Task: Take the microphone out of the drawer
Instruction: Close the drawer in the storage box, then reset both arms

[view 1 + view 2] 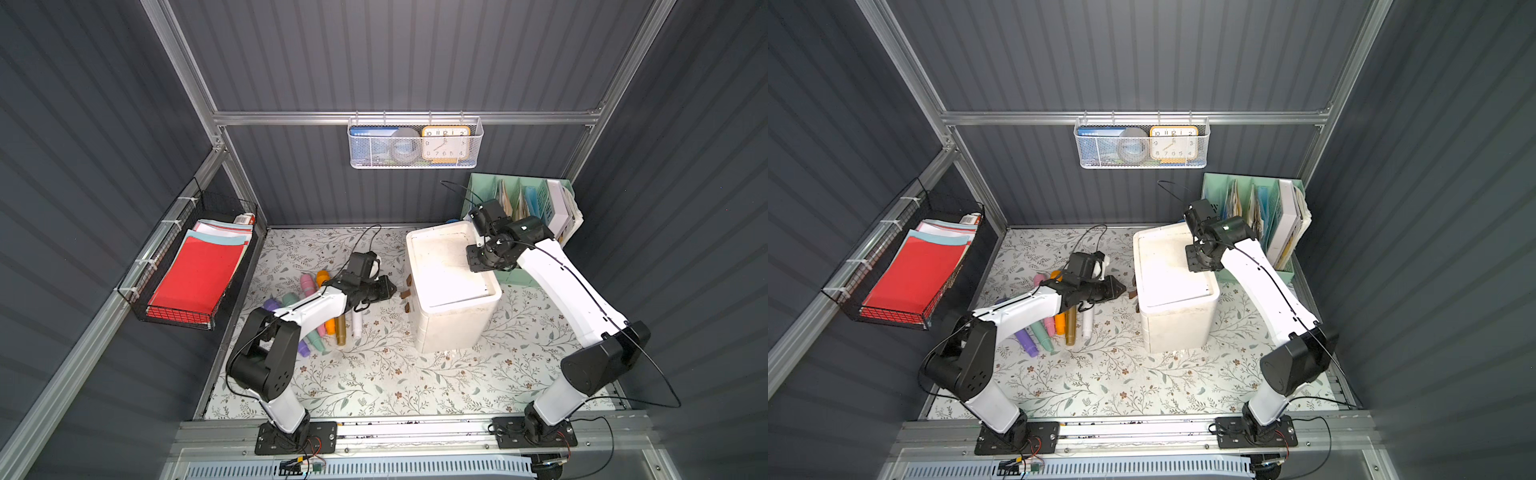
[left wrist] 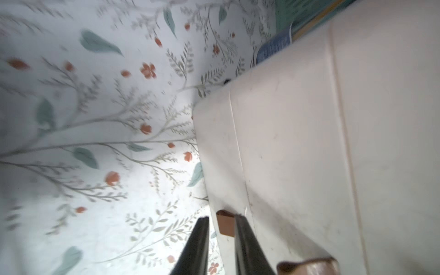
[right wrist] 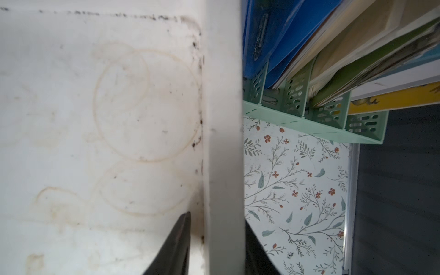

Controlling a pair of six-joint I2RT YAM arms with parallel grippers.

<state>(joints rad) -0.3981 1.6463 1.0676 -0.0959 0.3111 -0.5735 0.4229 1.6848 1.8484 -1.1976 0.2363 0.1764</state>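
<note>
The white drawer unit [image 1: 453, 299] [image 1: 1177, 299] stands on the floral table, right of the middle, with all its drawers pushed in. The microphone is hidden. Brown handles [image 1: 405, 294] line the unit's left face. My left gripper [image 1: 392, 289] [image 2: 221, 217] is at that face, its jaws a little apart, and one brown handle [image 2: 225, 222] sits in the gap against one finger. My right gripper [image 3: 217, 219] reaches down onto the unit's top by its right edge and is open. One of its fingers [image 3: 183, 228] is inside the raised rim [image 3: 223, 142], the other outside.
Several coloured pen-shaped things [image 1: 308, 284] lie on the table under my left arm. A mint file rack [image 1: 523, 199] with folders stands just behind the drawer unit. A white mesh basket [image 1: 415, 143] hangs on the back wall, and a black wire basket [image 1: 195, 270] with red paper on the left.
</note>
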